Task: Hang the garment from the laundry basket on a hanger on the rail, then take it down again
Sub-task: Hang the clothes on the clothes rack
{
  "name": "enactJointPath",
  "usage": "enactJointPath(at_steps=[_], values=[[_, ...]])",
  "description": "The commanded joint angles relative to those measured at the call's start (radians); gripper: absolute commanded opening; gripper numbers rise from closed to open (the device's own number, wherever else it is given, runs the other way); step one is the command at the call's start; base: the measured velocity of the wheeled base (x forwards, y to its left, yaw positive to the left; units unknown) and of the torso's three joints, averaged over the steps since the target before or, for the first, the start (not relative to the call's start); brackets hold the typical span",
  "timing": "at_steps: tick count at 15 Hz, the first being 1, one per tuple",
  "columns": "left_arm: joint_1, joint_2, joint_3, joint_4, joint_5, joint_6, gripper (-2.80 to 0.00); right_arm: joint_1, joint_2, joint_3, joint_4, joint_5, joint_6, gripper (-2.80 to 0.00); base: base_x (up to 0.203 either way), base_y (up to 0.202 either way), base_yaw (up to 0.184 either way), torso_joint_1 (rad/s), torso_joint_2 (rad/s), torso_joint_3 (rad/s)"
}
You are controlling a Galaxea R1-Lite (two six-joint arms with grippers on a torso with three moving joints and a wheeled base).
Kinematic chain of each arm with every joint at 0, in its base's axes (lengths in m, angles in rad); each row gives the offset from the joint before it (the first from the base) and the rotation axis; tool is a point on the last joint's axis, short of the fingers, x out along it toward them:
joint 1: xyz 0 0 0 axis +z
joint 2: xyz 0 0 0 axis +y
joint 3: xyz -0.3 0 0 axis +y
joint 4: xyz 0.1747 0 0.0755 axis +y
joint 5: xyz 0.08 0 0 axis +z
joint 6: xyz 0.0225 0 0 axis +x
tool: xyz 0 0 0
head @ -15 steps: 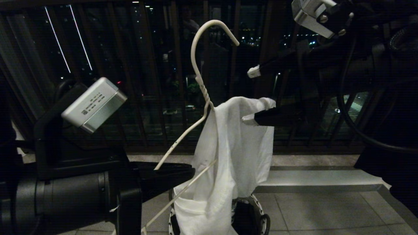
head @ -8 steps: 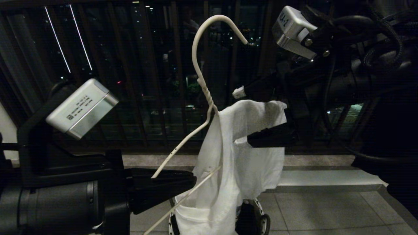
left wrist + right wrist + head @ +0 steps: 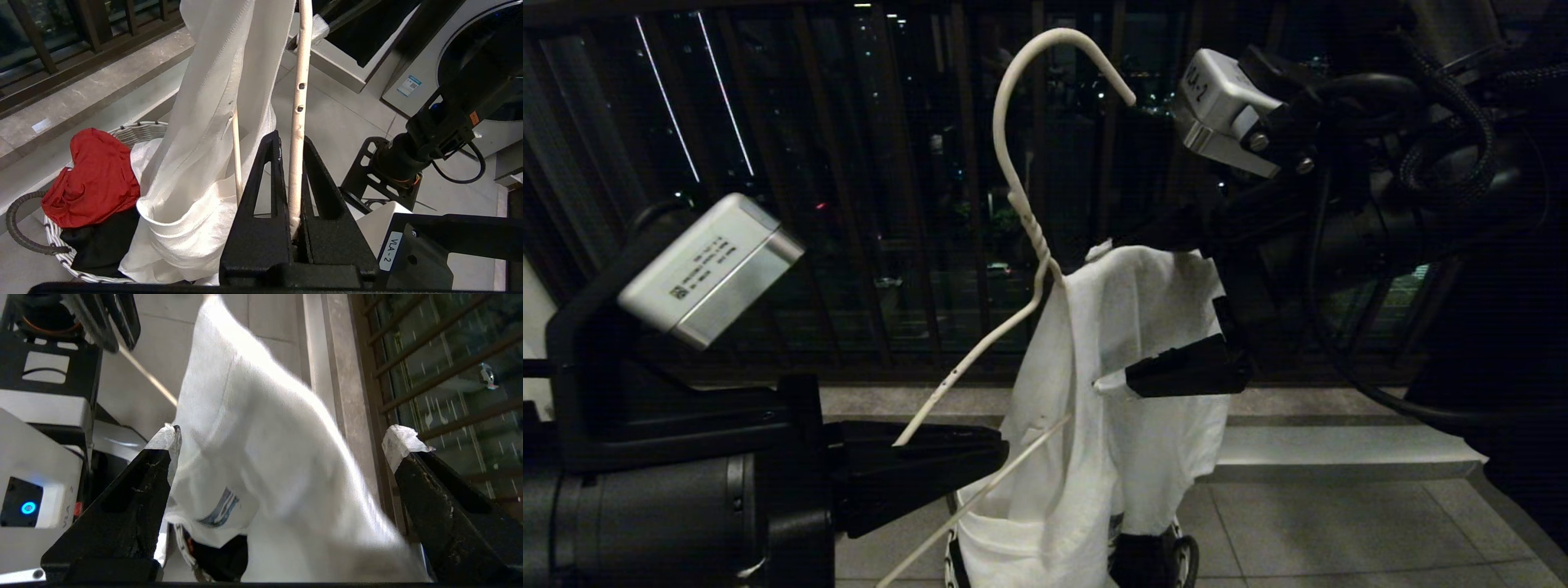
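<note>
Head view: pale floor tiles run to a raised stone step below a dark brown railing of vertical bars, with night-time city lights beyond it. The left gripper is clamped on one shoulder end of the white wire hanger, which it holds up tilted, hook uppermost in front of the railing. The garment is draped over the hanger's other shoulder and hangs down into the laundry basket on the tiles. The right gripper stands spread wide around the garment's upper fold, one finger above it and one in front; whether either touches the cloth cannot be told.

The left wrist view shows a red cloth and a black garment lying in the basket, and a white appliance with a round dark door standing on the tiles beyond.
</note>
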Motion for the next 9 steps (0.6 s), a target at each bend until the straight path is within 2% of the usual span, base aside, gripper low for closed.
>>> enactJointPath(at_steps=[1,9], values=[[0.000,-0.009,0.001,-0.002,-0.001,-0.001,-2.80,0.006,0.018,-0.012,0.003,0.006,-0.005,0.00,0.000,0.000,0.000,0.000,0.00,0.000],[0.000,-0.038,0.003,-0.005,-0.004,0.000,-2.80,0.008,0.022,-0.014,-0.022,0.050,0.006,0.00,0.000,0.000,0.000,0.000,0.00,0.000]])
